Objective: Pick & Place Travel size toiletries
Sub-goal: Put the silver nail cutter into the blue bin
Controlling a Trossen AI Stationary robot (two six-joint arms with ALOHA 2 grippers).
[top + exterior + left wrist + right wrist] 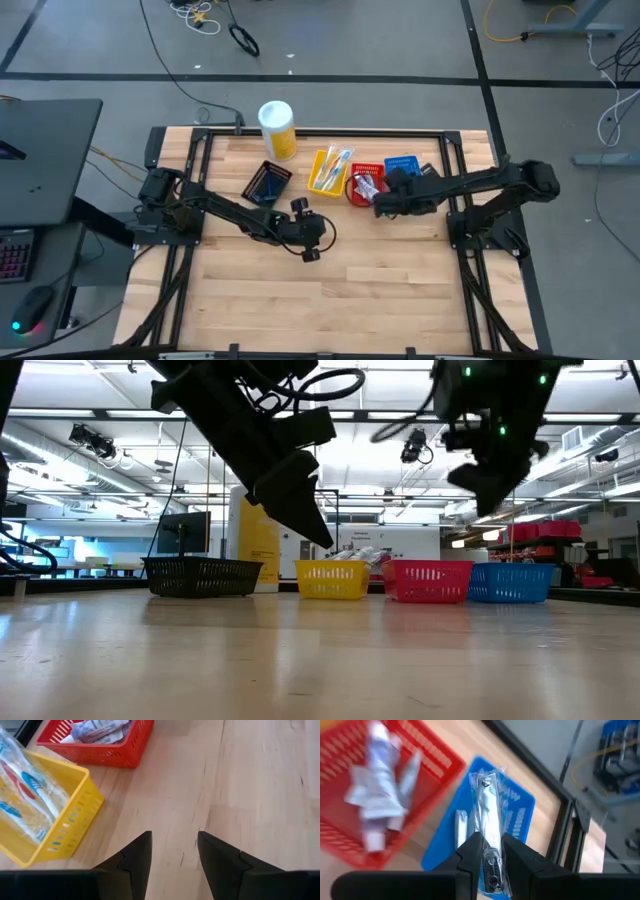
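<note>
My right gripper (490, 866) is shut on a slim silver-and-dark toiletry in a clear wrapper (487, 810), up over the blue tray (522, 815). One white item (461, 826) lies in that tray. The red tray (445, 757) beside it holds white tubes (377, 815). My left gripper (175, 851) is open over bare wood, near the yellow tray (75, 820) of wrapped toothbrushes (30, 795). In the high view the right gripper (385, 203) hovers by the red tray (365, 184) and blue tray (402, 165). The left gripper (305, 225) is nearer the table's middle. My right gripper pinches the wrapped toiletry near its dark lower end (491, 851) between its two fingers (470, 855). The item lies along the fingers and sticks out past their tips. It is lifted clear, above the blue tray.
A black tray (268, 182) sits left of the yellow tray (330, 170), and a tall yellow canister with a white lid (277, 128) stands at the far edge. The near half of the table (330, 300) is bare wood. The low view shows the four trays in a row (330, 580).
</note>
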